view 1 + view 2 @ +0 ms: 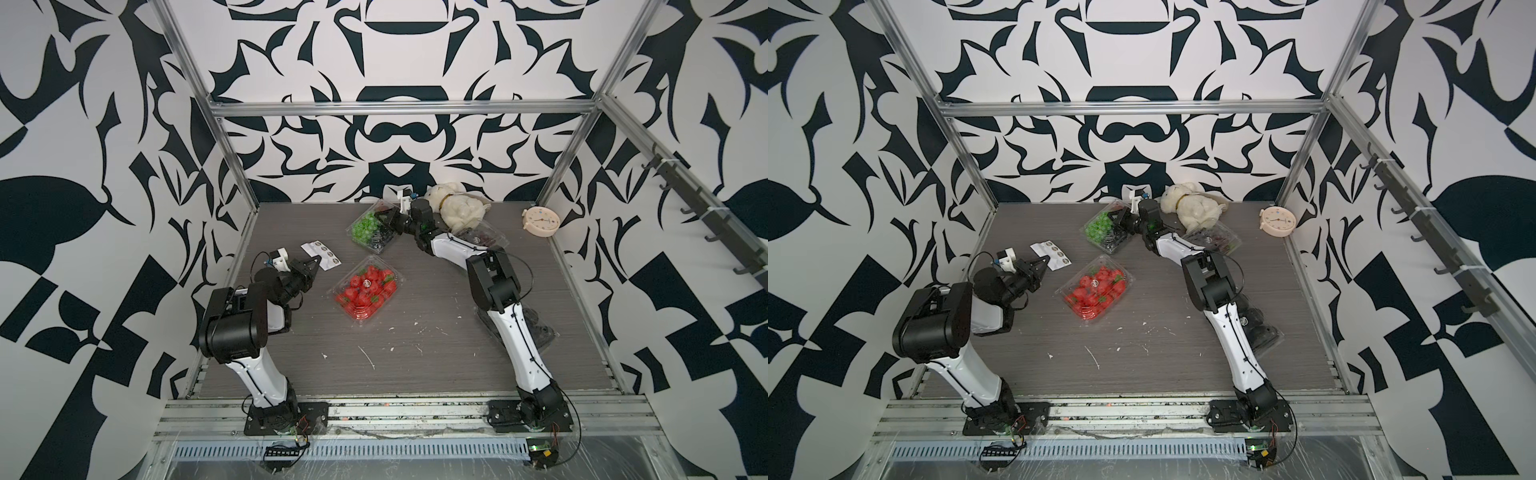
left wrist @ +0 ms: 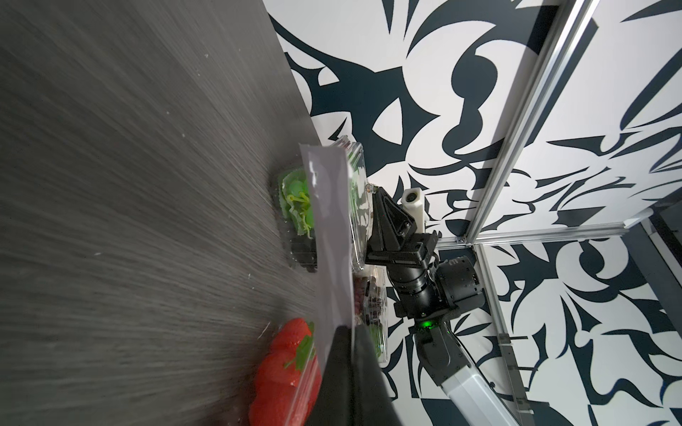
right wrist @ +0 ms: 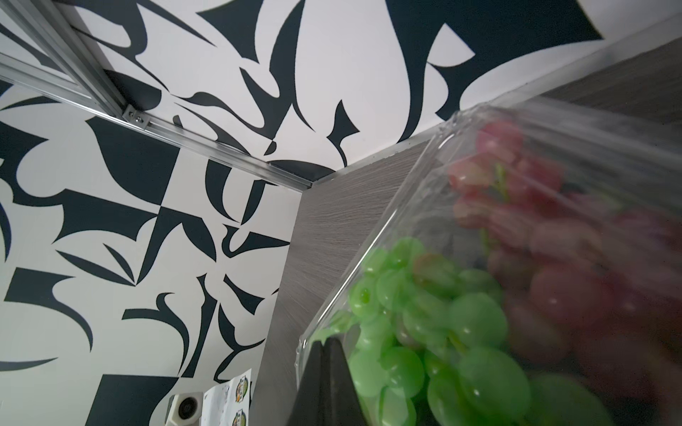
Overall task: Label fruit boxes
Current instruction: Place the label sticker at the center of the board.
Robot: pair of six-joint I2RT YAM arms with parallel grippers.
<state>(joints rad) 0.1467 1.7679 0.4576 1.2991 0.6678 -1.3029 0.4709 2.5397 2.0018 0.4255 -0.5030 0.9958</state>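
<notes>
Standing here, I'd say the job is between labels: the strawberry box point(image 1: 368, 291) sits mid-surface with a small round sticker point(image 1: 368, 284) on its lid, so it looks done, and a grape box point(image 1: 365, 230) comes next. The right end effector point(image 1: 384, 216) is closed tight and, from the other wrist view, seems to hold a small label over that box's lid, with the box lying flat. The left end effector point(image 1: 318, 261) is closed on a corner of the sticker sheet point(image 1: 323, 251), holding it off the surface point(image 1: 415, 365) over by the left edge. With both holding something, I reckon the next move is to press the label onto the grape box's lid and let it go, so that arm can peel another label while the other steadies the sheet. Room is tight at the back. The grape box is close to the far edge, a plush toy point(image 1: 457, 208) lies just beside the right wrist, and a second grape box point(image 1: 484, 239) sits under that forearm. The avocado box point(image 1: 1264, 328) is half hidden behind the right arm near the right edge, and a clock point(image 1: 540, 221) stands in the far right corner. The middle and front are open apart from white scraps.
</notes>
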